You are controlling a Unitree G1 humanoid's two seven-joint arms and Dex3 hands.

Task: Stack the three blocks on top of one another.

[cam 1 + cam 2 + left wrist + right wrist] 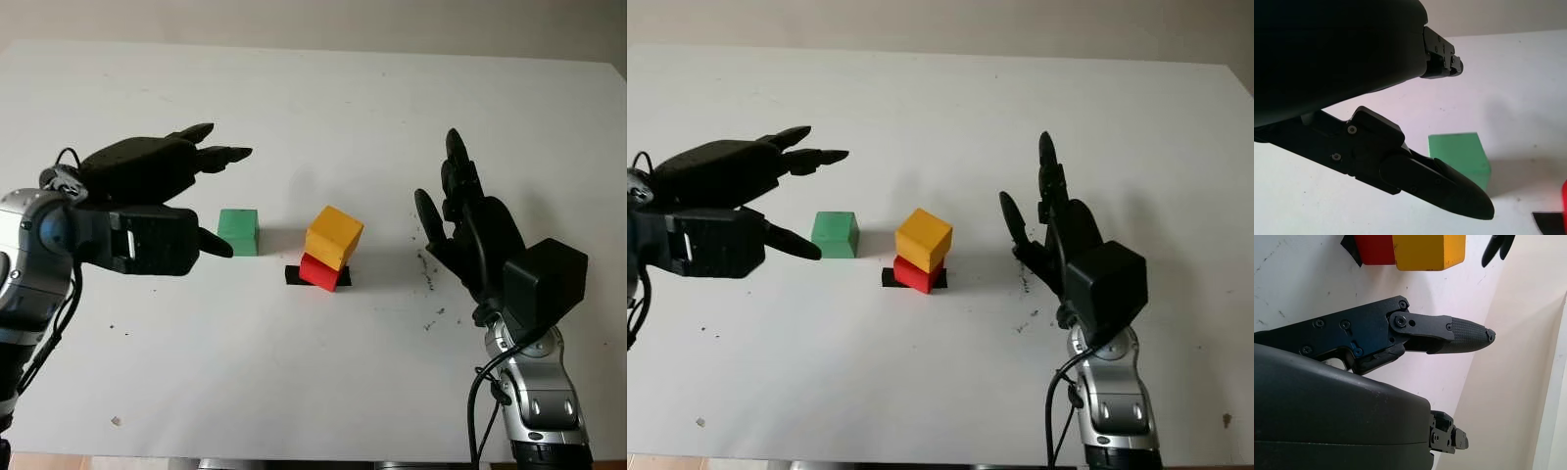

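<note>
White tabletop (323, 88), matte, flecked with small dark specks, backed by a pale wall along the far edge.

Left hand (147, 211), black and three-fingered, over the table's left side, open and holding nothing, one fingertip (220, 245) just beside the green block without visible contact.

Small green cube-shaped block (238, 231) flat on the table, left of centre, apart from the other two blocks.

Yellow cube-shaped block (334, 236) at centre, stacked on the red cube-shaped block (321, 271), turned askew and overhanging it.

Red block seated on a small black square of tape (293, 276).

Right hand (470, 220), black, upright to the right of the stack, well apart from it, open and holding nothing, palm turned toward the blocks.
</note>
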